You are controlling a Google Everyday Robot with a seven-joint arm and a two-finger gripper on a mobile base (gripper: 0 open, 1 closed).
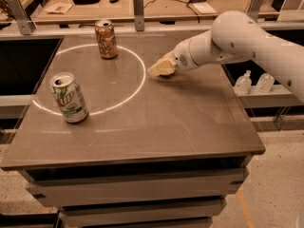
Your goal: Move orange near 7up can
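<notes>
Near the left edge of the bench (180, 127), toward the front-left corner: the 7up can (69, 98), upright, opened top facing up, green lettering turned to the front. Standing right at the line of a thin white ring (142, 77) drawn on the bench top, at the ring's front-left stretch.

Further right and close to the back edge: a brown-gold can (106, 39), also upright, just inside the ring's far arc. Well apart from the 7up can, with most of the ring's inside between them.

Right of the ring, just outside its right-hand arc, in the back half of the bench and about midway between the left and right edges: the gripper (161, 68), pale cream, pointing left, low over the top with a shadow right beneath. Apart or together, or clamped on anything: cannot tell. At its upper edge, against the wrist, a small rounded pale-orange patch, seemingly the orange (167, 59), mostly hidden and hard to separate from the gripper's own colour. Well apart from the 7up can, nearer the brown-gold one.

Behind the gripper, a thick white arm (247, 37), reaching in over the right edge near the back-right corner.

Beyond the right edge, lower down: two small clear bottles (243, 83) side by side on a ledge.
</notes>
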